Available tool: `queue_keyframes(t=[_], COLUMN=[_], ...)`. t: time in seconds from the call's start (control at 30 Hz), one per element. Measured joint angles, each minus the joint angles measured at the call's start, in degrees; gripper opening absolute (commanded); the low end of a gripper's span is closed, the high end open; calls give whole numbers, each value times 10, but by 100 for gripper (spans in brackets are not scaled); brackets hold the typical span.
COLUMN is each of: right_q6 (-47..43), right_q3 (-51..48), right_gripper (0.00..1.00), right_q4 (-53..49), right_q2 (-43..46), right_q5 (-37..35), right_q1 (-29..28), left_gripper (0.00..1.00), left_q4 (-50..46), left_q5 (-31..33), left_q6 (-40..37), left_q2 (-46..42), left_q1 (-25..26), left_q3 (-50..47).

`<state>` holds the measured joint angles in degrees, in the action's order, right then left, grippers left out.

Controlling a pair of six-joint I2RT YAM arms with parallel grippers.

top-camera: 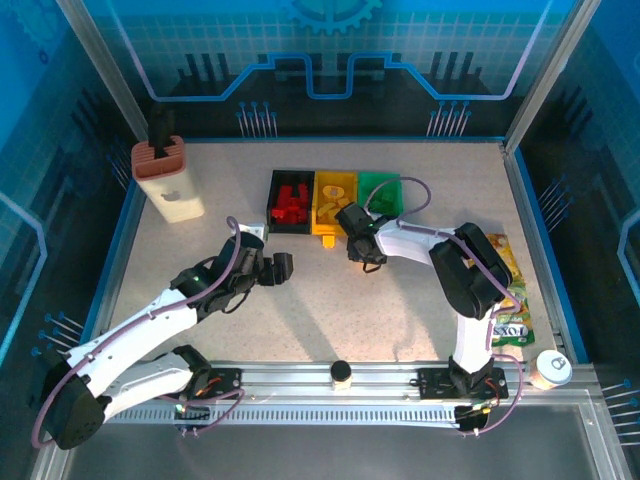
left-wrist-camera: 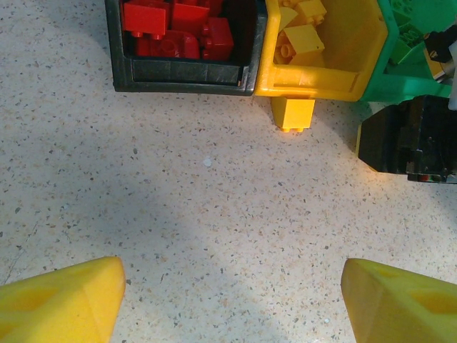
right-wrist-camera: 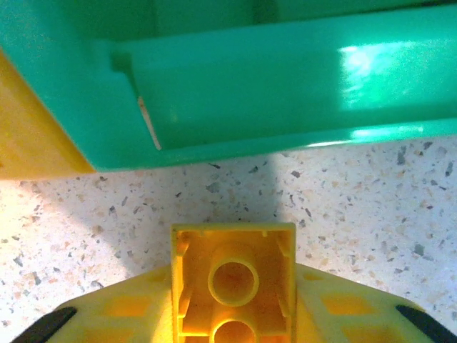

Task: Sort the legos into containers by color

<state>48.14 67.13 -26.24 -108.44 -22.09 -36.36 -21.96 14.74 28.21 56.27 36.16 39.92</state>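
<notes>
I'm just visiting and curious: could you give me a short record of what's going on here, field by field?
black bin: holds red bricks
yellow bin: holds yellow bricks
loose brick: yellow, on table before yellow bin
left gripper: open, empty
right gripper: shut on held brick, yellow, near green bin

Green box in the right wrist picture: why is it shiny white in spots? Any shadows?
Right wrist view: light glares off the glossy green bin, which shades the table just below it; the yellow brick looks sharp. Left wrist view: a broad grey shadow crosses the table. Top external view: the arms cast soft shadows.
</notes>
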Motion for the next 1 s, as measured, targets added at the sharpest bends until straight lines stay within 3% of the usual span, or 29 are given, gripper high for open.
queue_keyframes(t=[0.1,0.43,0.6,0.8,0.87,0.93,1.0], right_q6=[-3,-52,-104,-154,-164,-172,-182], right_q3=[0,34,163,337,378,410,428], right_gripper=[29,30,30,32,40,70,78], right_q4=[-11,-42,-66,-99,-117,-136,-155], right_q2=[7,73,47,-56,-93,-125,-146], right_q5=[-5,-29,-14,8,15,18,20], right_q1=[-12,-28,-11,26,36,43,46], left_gripper=[80,79,79,79,79,80,80], left_q4=[0,4,3,-4,-6,-9,-9], left_q5=[0,-2,-11,-16,-17,-17,-17], left_q6=[0,4,19,35,35,37,39], left_q2=[0,0,-6,-42,-48,-52,-54], left_q1=[0,0,0,2,4,5,6], left_q3=[0,-9,-34,-54,-56,-57,-60])
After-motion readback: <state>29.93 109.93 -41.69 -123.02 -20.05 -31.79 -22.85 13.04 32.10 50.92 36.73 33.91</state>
